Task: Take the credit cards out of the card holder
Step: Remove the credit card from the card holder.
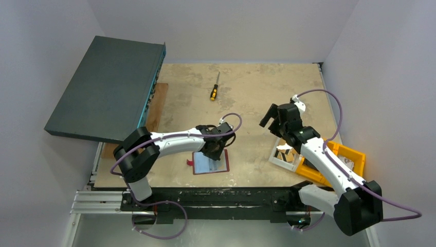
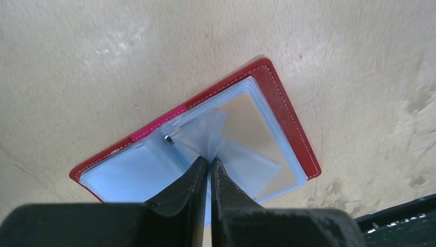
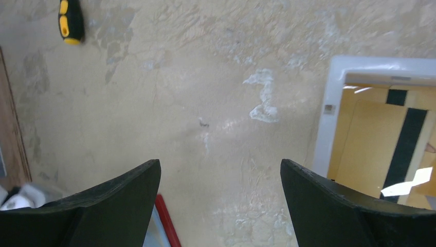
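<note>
The card holder (image 1: 206, 165) lies open with a tan card (image 2: 252, 123) left inside, left gripper (image 2: 210, 160) pinching its clear sleeve (image 2: 205, 136), right gripper (image 3: 221, 167) spread.

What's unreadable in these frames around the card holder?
- Left wrist: the left gripper pinches a clear sleeve; whether a card sits inside is hidden by its fingers.
- Left wrist: how many cards the card holder holds besides the tan card; sleeves overlap.
- Top external: holder's contents too small, partly under the arm.
- Right wrist: white bin cut off at the frame's right edge.
</note>
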{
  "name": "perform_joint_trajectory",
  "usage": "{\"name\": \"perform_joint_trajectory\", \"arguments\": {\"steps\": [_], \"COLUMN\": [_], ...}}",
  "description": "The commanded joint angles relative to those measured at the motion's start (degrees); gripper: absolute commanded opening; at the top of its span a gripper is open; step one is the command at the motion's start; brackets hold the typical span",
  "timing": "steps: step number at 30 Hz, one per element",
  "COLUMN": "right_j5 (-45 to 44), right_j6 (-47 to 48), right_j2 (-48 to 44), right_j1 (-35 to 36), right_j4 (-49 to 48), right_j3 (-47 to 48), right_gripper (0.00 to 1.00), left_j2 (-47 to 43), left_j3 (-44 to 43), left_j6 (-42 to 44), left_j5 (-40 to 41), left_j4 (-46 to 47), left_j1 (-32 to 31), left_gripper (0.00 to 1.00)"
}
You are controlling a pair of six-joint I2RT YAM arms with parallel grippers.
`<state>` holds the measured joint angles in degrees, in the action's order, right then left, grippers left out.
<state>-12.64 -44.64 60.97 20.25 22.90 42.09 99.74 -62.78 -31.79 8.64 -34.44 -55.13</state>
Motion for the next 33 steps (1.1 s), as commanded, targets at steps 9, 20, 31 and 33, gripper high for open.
{"name": "perform_joint_trajectory", "arguments": {"steps": [9,20,31,33], "right_j5": [20.6,25.44,26.62,26.53], "right_j6": [0.06,-0.81,-0.53,-0.55], "right_j2": [5.41,12.39,19.26,20.3], "right_j1": [12.85,18.52,20.68,21.17], "right_j4": [-20.38,-30.44,-32.17,-32.48], "right_j3": [-5.44,-8.88,-9.27,-9.37], "right_gripper": [0.69,0.36,0.02,0.0], "left_j2": [-9.01,-10.97,-11.82,-11.99], "left_j3": [10.14,15.66,17.86,17.96], "left_j6": [-0.91,-3.09,-3.91,-3.9], "left_j5": [-15.85,-22.38,-23.12,-23.13], "left_j4": [18.86,26.78,29.05,29.03], "left_j1": [4.55,7.01,7.4,7.5], "left_gripper": [0.04,0.0,0.0,0.0]}}
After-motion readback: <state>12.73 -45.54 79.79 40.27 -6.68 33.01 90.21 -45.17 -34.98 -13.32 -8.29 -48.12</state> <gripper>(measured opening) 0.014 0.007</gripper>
